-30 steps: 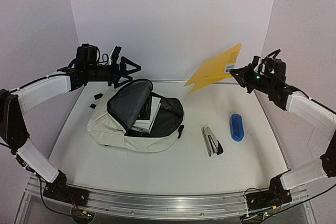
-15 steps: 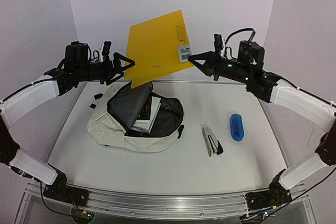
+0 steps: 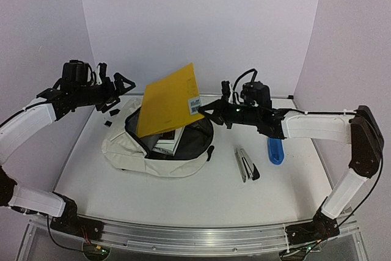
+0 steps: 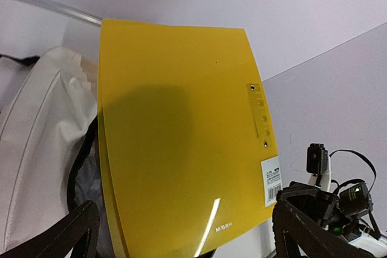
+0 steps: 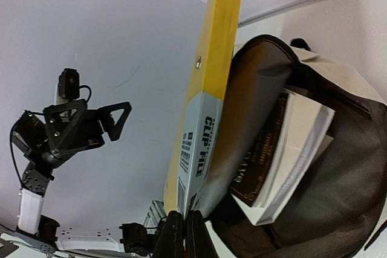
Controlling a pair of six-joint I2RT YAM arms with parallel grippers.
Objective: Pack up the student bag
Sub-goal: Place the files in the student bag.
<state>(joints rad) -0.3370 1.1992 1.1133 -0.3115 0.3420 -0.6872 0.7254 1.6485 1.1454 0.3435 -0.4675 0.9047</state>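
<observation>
Two arms flank the student bag point(image 3: 122, 148), which lies mouth-open at centre left of the desk point(image 3: 201, 194) with books point(image 3: 170, 137) inside. The right gripper point(image 3: 205, 109), jaws clamped on a corner of a yellow clip file point(image 3: 168, 99), holds it on edge and tilted, lower corner at the bag's mouth, down-left of those jaws. The left gripper point(image 3: 125, 85), jaws wide apart and empty, hovers at upper left.

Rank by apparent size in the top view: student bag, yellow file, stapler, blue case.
1. student bag
2. yellow file, though it is raised nearer the camera
3. stapler and blue case: look alike; the case is partly hidden by the right arm, so unranked.
</observation>
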